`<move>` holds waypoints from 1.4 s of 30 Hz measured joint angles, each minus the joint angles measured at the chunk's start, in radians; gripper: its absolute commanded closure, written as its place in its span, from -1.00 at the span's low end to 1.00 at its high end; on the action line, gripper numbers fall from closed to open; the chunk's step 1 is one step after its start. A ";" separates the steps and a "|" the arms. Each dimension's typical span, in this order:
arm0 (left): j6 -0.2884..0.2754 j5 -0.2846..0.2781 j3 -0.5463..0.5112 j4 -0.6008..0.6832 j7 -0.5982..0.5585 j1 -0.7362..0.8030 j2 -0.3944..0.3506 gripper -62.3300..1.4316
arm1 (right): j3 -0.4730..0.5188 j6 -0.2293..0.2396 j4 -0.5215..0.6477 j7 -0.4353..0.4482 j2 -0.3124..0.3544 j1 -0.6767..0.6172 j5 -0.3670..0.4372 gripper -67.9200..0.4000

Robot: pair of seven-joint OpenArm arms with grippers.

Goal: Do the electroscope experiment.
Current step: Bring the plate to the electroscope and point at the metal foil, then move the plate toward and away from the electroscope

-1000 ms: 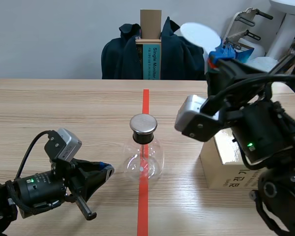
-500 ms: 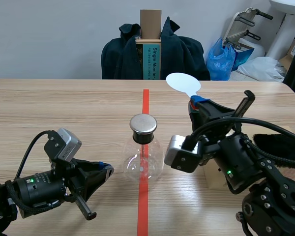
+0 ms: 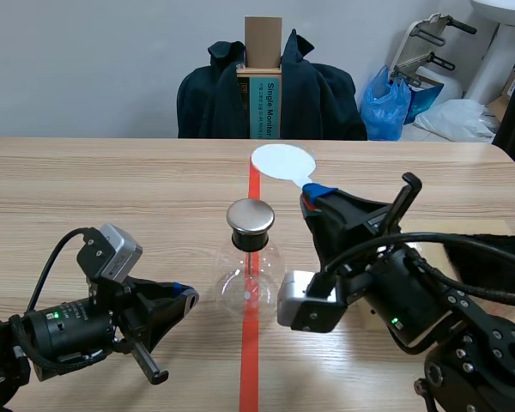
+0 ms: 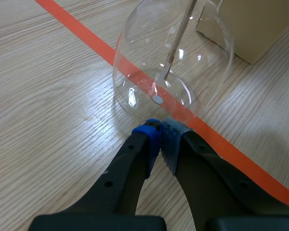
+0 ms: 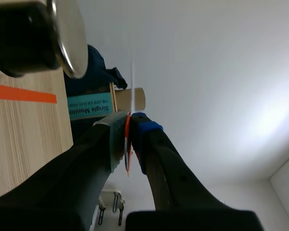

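Right gripper [image 5: 127,127] – fingers closed flat on the thin handle of a white paddle [image 3: 282,161]; the round blade stands up and away from the robot, above and just behind the electroscope [image 3: 251,276]

Electroscope – clear glass flask upright on the red tape line [image 3: 249,378], mid-table, between the two arms; dark stopper topped by a round metal cap [image 3: 251,216]. In the right wrist view the cap [image 5: 67,33] sits close beside the gripper, apart from the paddle

Rod [image 4: 176,43] – thin, hanging from the stopper inside the flask, small pale tab at its lower end; whether the tab is deflected cannot be told

Left gripper [image 4: 159,131] – fingers pressed together on nothing, low on the table [image 3: 86,189], tips just beside the flask's base; contact with the glass cannot be told

Cardboard box [image 4: 253,24] – beside the flask on the right arm's side

Handling note, as a judgement – the step in hand looks like bringing the paddle blade to the cap. Tilt the blade down slowly, lead with its face not its edge, and avoid knocking the flask; the neck is narrow and the body light, so a sideways push could tip it
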 measured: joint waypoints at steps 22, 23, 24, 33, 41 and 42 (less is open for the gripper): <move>0.000 0.000 0.000 0.000 0.000 0.002 0.000 0.89 | 0.000 0.000 0.000 0.217 0.022 -0.033 -0.013 0.97; 0.000 0.000 0.000 0.000 0.000 0.002 0.000 0.89 | 0.000 0.000 0.000 0.217 0.023 -0.033 -0.013 0.97; 0.000 0.000 0.000 0.000 0.000 0.002 0.000 0.89 | 0.000 0.000 0.000 0.218 0.023 -0.032 -0.013 0.97; 0.000 0.000 0.000 0.000 0.000 0.002 0.000 0.89 | 0.000 0.000 0.000 0.221 0.022 -0.033 -0.034 0.97; 0.000 0.000 0.000 0.000 0.000 0.002 0.000 0.89 | 0.000 0.000 0.000 0.114 0.022 -0.035 -0.050 0.97; 0.000 0.000 0.000 0.000 0.000 0.002 0.000 0.89 | 0.000 0.000 0.000 0.100 0.022 -0.037 -0.050 0.97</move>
